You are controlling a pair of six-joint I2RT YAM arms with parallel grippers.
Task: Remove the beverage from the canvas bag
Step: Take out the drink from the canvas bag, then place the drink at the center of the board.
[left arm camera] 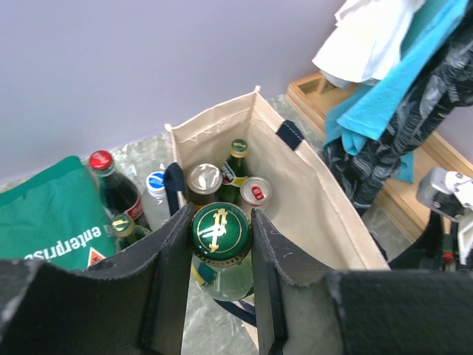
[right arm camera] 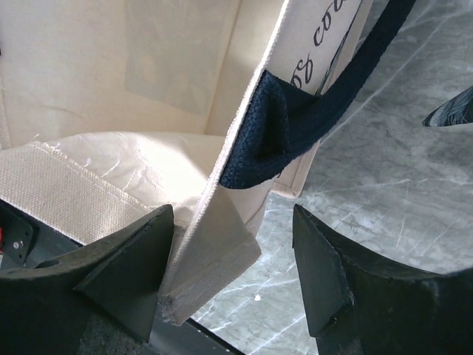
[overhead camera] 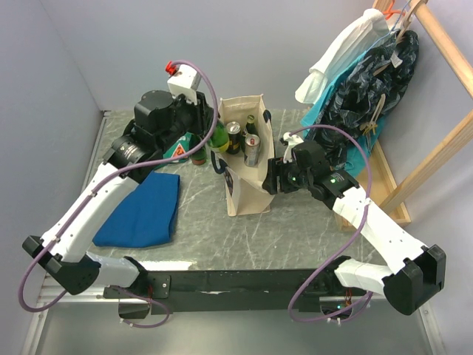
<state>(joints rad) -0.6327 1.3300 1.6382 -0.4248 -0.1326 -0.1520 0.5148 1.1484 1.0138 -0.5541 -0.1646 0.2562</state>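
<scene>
A green bottle (left arm camera: 219, 233), clamped by left gripper (left arm camera: 220, 222), hangs at rim of bag (left arm camera: 310, 192), not yet set down; right gripper (right arm camera: 231, 222), jaws parted, straddles its wall.

The top camera is looking down from above and behind the arms, taking in the whole table (overhead camera: 295, 229) from far off, with the bag (overhead camera: 247, 196) mid-frame. The left wrist camera is peering forward and somewhat down past its own fingers (left arm camera: 170, 274), close over a bottle (left arm camera: 219, 229) and the bag's open mouth. The right wrist camera is sitting very near the bag's handle (right arm camera: 310, 118), facing down to the tabletop. All three are sharing the bag; the top and left wrist views are also sharing the cans (left arm camera: 205, 180) inside.
</scene>
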